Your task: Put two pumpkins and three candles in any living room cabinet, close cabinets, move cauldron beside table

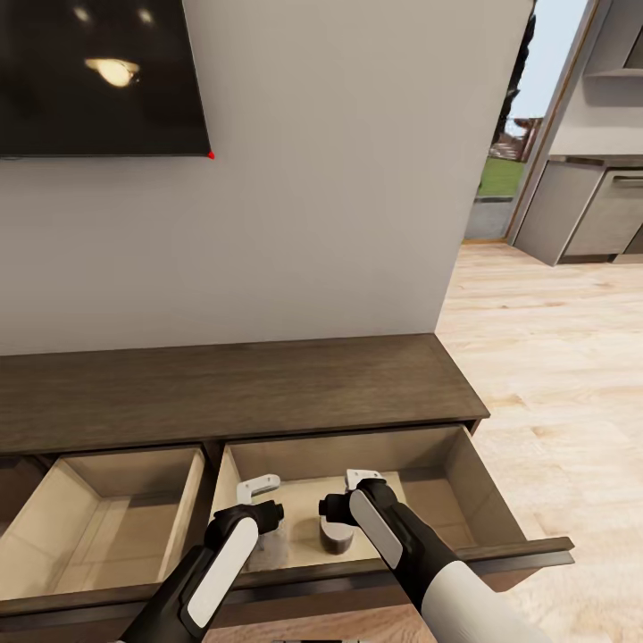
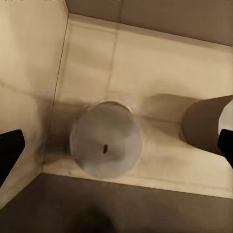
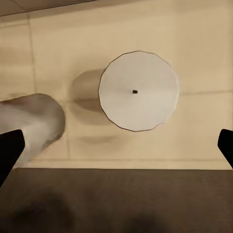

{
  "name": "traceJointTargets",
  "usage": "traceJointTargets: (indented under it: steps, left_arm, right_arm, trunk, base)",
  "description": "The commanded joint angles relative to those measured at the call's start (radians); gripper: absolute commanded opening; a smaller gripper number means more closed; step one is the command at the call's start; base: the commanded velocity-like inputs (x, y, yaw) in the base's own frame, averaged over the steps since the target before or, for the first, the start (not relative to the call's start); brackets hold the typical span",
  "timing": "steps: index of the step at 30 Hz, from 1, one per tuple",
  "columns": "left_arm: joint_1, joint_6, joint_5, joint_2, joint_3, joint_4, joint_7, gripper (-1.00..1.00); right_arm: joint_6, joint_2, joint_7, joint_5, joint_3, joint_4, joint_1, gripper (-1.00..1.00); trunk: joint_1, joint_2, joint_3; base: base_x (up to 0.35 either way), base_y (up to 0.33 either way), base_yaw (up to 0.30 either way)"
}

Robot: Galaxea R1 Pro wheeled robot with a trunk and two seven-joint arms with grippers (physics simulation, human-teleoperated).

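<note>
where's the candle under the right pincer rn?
The candle stands on the floor of the open right-hand drawer, below the right pincer, with a second candle beside it.

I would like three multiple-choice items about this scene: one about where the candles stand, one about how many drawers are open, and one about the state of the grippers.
1. Where do the two candles stand?
A. On the plank top of the cabinet
B. On the floor of the right open drawer
C. On the wooden floor

2. How many drawers of the cabinet are open?
A. None
B. One
C. Two

3. In what state are the two grippers?
A. Both open, holding nothing
B. Both shut on a candle
C. Left open, right shut on a candle

Key:
1. B: one candle and the other candle stand beside each other inside the right drawer.
2. C: the left drawer is also pulled out of the cabinet.
3. A: the left gripper and right gripper hang above the candles, with their dark fingertips wide apart in the wrist views.
</note>
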Motion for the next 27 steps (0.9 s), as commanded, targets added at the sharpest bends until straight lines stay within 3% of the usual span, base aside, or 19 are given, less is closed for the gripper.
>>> traceJointTargets:
  steps: [1, 22, 27]
  left_arm:
    - [-0.001, 0.001, 0.009, 0.000, -0.001, -0.001, 0.009, 1.00]
    - [-0.001, 0.011, 0.018, 0.001, 0.004, -0.032, 0.009, 1.00]
    - [-0.003, 0.015, 0.020, 0.000, 0.007, -0.033, 0.009, 1.00]
  right_arm:
    - [0.001, 0.000, -0.010, -0.010, 0.003, -0.001, -0.001, 1.00]
    - [0.001, 0.000, -0.009, -0.011, 0.002, -0.001, -0.001, 1.00]
    - [0.002, -0.001, -0.009, -0.012, 0.001, -0.001, -0.001, 1.00]
  trunk:
    - [0.000, 0.000, -0.001]
    - [-0.012, 0.021, 0.009]
    - [-0.031, 0.056, 0.024]
  base:
    - [0.000, 0.000, 0.000]
    - [0.000, 0.000, 0.000]
    - [0.000, 0.000, 0.000]
